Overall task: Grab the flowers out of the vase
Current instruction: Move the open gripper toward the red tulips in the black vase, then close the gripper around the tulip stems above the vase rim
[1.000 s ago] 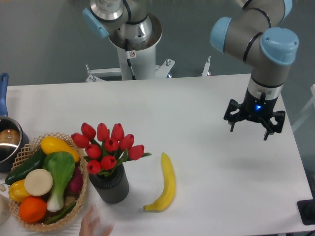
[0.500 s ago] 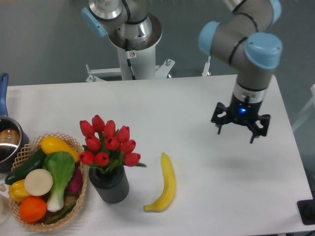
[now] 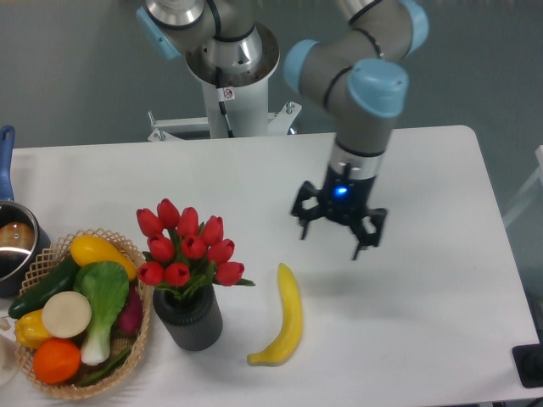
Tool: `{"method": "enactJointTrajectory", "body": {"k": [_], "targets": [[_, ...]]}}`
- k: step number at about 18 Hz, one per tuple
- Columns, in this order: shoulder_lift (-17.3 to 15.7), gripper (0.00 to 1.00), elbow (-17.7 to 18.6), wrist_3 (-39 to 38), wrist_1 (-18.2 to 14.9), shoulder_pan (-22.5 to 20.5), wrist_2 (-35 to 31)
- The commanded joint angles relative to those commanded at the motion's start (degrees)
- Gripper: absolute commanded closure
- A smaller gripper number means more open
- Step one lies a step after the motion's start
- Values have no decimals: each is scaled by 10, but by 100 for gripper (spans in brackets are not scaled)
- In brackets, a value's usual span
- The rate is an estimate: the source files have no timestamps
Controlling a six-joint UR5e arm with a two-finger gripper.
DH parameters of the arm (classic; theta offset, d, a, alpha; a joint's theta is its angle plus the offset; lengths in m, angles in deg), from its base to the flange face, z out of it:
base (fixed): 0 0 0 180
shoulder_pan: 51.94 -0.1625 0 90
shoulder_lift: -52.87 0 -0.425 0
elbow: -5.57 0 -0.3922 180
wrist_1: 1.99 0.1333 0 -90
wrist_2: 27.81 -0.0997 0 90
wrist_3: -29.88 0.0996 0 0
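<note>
The flowers [image 3: 187, 248], a bunch of red tulips with green stems, stand upright in the dark ribbed vase [image 3: 188, 319] near the table's front left. My gripper [image 3: 338, 227] hangs above the table to the right of the flowers, well apart from them. Its fingers point down, spread open and empty.
A yellow banana [image 3: 284, 317] lies just right of the vase. A wicker basket [image 3: 140, 331] of vegetables and fruit stands left of the vase. A steel pot with a blue handle [image 3: 10, 246] sits at the left edge.
My gripper has moved left across the table toward the flowers. A hand at the front edge has gone, and the tulips have shifted a little.
</note>
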Motion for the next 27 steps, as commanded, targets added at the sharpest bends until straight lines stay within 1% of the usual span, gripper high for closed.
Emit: {"method": "enactJointTrajectory", "body": {"k": [2, 5, 8, 10, 12, 15, 18, 22, 25, 27], "targets": [[-13, 0, 18, 31, 0, 0, 57], [-30, 0, 47, 104, 0, -24, 144], [-28, 0, 50, 113, 0, -32, 226], [-23, 0, 48, 112, 9, -27, 243], [-4, 0, 36, 112, 23, -24, 252], [27, 0, 12, 110, 27, -11, 274], [55, 0, 2, 110, 44, -4, 309], [72, 0, -1, 112, 46, -2, 370], [92, 0, -2, 117, 47, 6, 428], [98, 0, -3, 120, 47, 15, 451]]}}
